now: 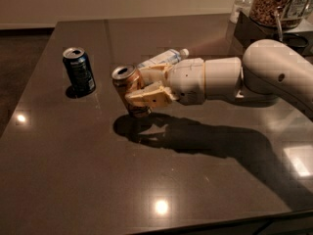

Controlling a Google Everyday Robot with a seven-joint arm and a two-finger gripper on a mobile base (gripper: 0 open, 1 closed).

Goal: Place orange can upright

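The orange can [124,82] is near the middle of the dark table [98,170], tilted a little with its silver top facing up and to the left. My gripper [142,88] reaches in from the right and is shut on the orange can, its cream fingers [146,96] wrapped around the can's body. The can's bottom is at or just above the table surface; I cannot tell if it touches.
A dark blue can [79,70] stands upright to the left of the orange can. A clear plastic bottle with a white cap [166,58] lies behind my gripper. A dispenser with jars of cereal [274,9] stands at the back right.
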